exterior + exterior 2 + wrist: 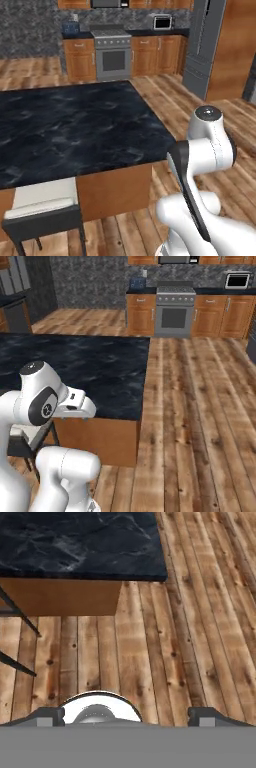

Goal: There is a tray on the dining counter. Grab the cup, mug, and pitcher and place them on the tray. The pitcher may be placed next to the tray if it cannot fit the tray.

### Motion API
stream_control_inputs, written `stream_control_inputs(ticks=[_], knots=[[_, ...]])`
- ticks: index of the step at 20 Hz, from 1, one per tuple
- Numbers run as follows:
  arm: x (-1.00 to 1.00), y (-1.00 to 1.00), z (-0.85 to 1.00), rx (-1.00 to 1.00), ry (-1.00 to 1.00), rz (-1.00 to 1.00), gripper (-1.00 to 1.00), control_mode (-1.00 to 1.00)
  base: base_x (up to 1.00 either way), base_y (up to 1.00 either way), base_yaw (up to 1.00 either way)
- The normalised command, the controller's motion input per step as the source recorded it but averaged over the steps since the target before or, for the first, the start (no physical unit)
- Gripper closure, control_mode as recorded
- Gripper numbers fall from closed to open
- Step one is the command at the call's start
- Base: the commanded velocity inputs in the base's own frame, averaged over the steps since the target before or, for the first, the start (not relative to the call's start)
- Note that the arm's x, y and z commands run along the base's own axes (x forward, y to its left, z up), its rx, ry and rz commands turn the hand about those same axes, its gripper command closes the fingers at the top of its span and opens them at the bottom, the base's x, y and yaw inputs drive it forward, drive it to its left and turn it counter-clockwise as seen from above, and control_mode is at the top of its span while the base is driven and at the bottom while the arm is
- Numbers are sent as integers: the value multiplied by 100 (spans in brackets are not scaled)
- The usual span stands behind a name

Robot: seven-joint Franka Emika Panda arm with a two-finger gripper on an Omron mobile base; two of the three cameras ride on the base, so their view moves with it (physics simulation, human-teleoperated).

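- Left base view: the black marble tabletop [75,130] has nothing sitting on the stretch I can see, with a stool [45,210] tucked at its near edge. So I'd say the task has barely started.
- Right base view: same bare marble corner, with the stove [174,308] far behind.
- Hand view: the hand [128,716] is spread wide, gripping nothing, pointing down at the floor [150,657] beside the tabletop corner.

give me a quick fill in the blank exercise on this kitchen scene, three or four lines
1. The long counter with the black, white-veined marble top rests on a base made of ____.
2. In the hand view, the two-finger gripper with small dark tips looks down at a plank floor, and its jaws stand ____.
3. Tucked against the counter's near edge is a dark-framed stool with a ____ seat cushion.
4. Between the wooden cabinets at the far wall stands a silver ____.

Missing words: wood; open; white; stove
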Motion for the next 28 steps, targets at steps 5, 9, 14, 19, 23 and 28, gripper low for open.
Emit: stream_control_inputs(ticks=[5,9,14,19,23,28], knots=[[0,0,0,0,0,0,-100,100,36,-100,0],[0,0,0,0,0,0,-100,100,45,-100,0],[0,0,0,0,0,0,-100,100,55,-100,0],[0,0,0,0,0,0,-100,100,78,-100,0],[0,0,0,0,0,0,-100,100,99,-100,0],[0,0,0,0,0,0,-100,100,100,-70,0]])
